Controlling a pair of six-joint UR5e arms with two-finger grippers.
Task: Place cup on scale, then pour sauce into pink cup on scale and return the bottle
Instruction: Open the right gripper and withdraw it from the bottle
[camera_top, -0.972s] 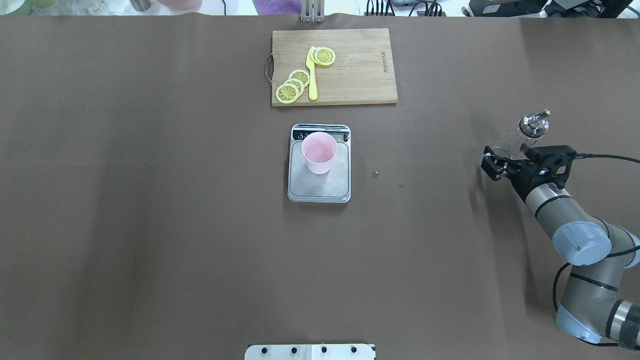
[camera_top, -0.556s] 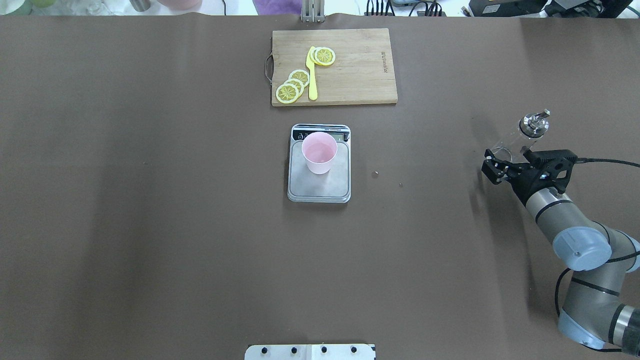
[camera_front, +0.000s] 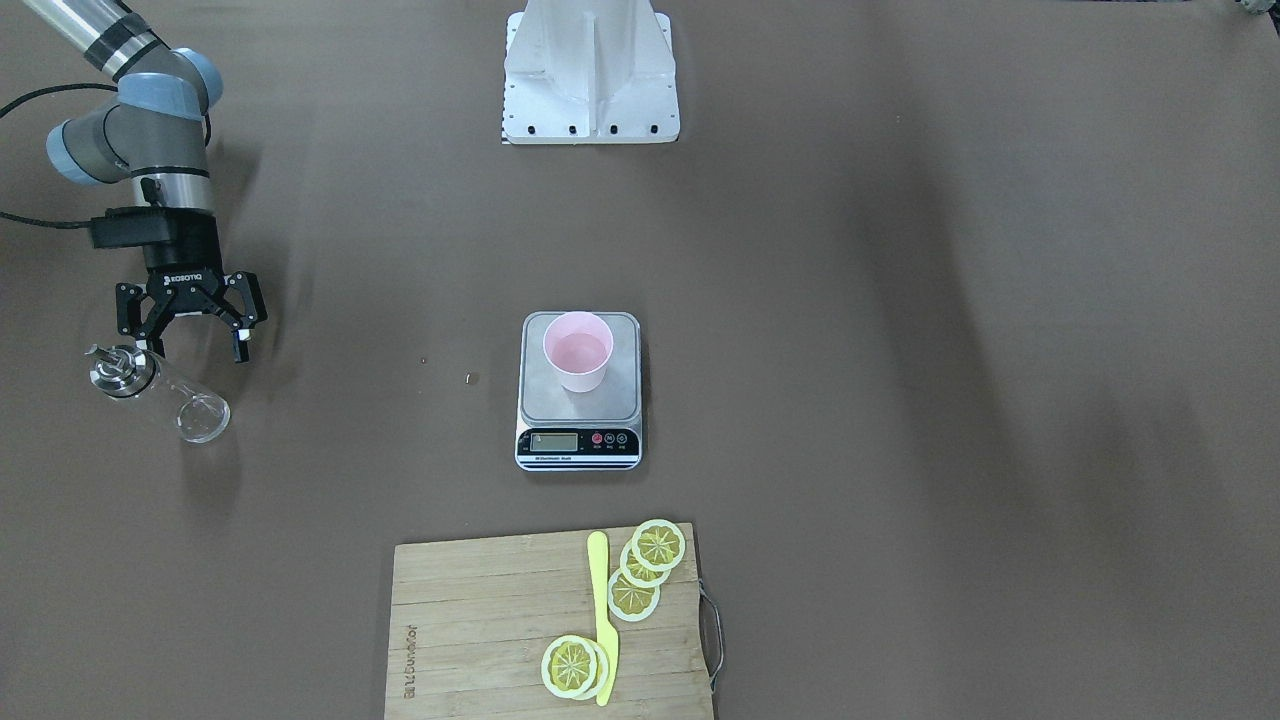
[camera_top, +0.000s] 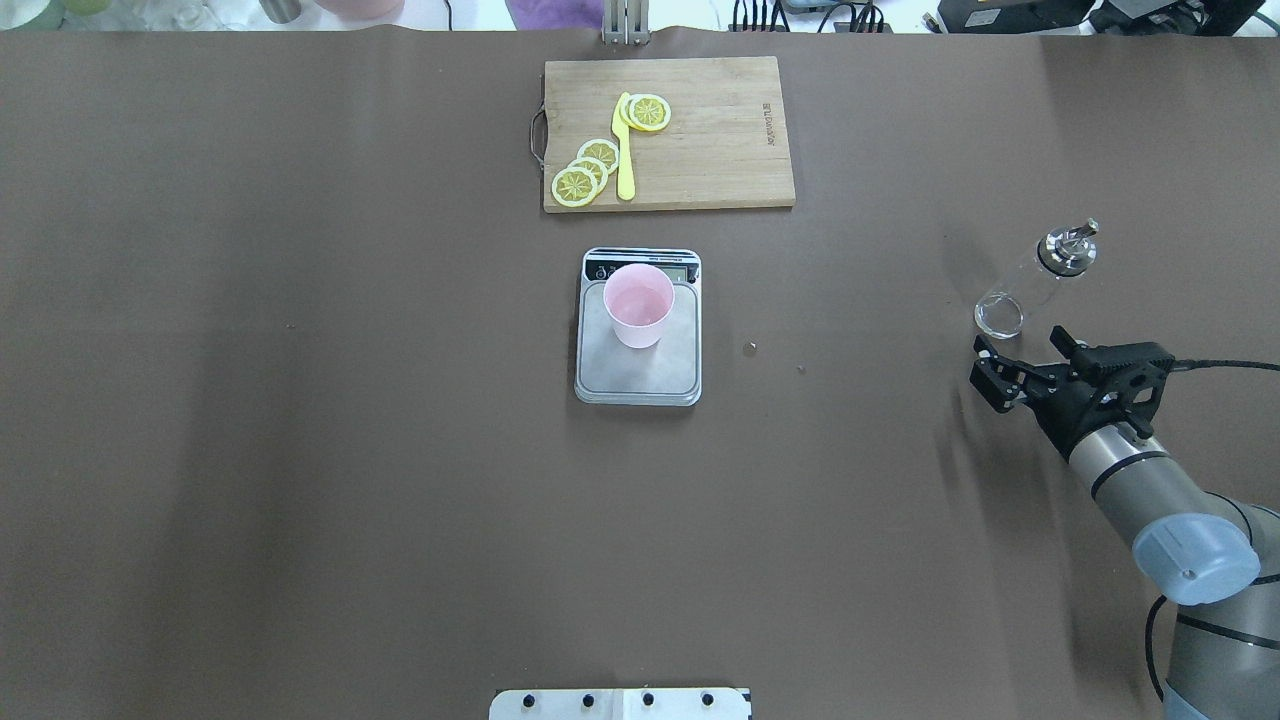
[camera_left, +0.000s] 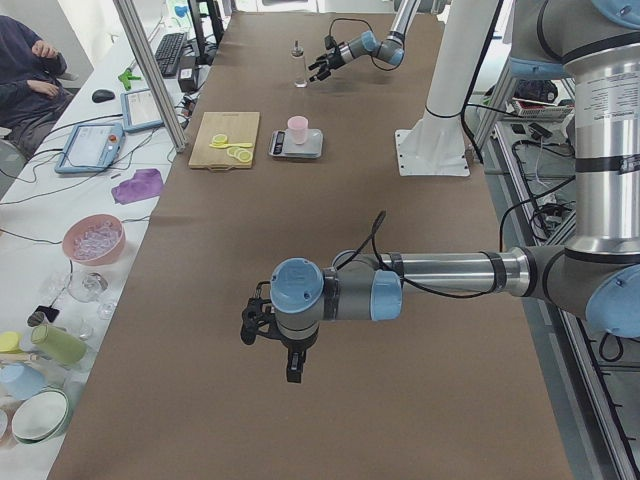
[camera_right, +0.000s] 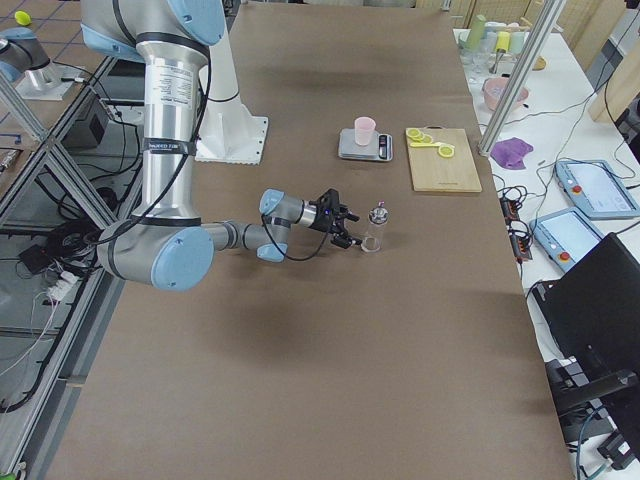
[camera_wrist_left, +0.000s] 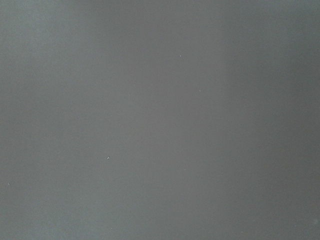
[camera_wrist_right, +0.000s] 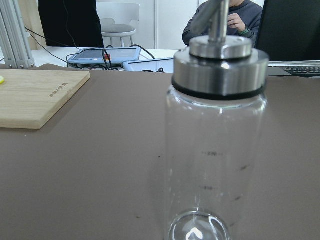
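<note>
The pink cup (camera_top: 638, 305) (camera_front: 577, 362) stands upright on the scale (camera_top: 640, 378) (camera_front: 533, 400) at the table's middle. The clear glass bottle (camera_top: 1030, 282) (camera_front: 160, 392) with its metal cap stands upright on the table at the robot's right, free of any grip. My right gripper (camera_top: 1022, 352) (camera_front: 195, 348) is open, a short way on the robot's side of the bottle and not touching it. The right wrist view is filled by the bottle (camera_wrist_right: 215, 150) close up. My left gripper (camera_left: 268, 335) hovers over bare table at the near end; I cannot tell its state.
A wooden cutting board (camera_top: 720, 140) with lemon slices and a yellow knife lies beyond the scale. Two small specks (camera_top: 751, 347) lie right of the scale. The robot's base plate (camera_front: 590, 70) sits at the table's edge. A person (camera_left: 30, 60) sits beyond the far side.
My right gripper has pulled back toward the robot, away from the bottle's base, and the bottle stays standing where it was. The cup and the scale have not moved.
</note>
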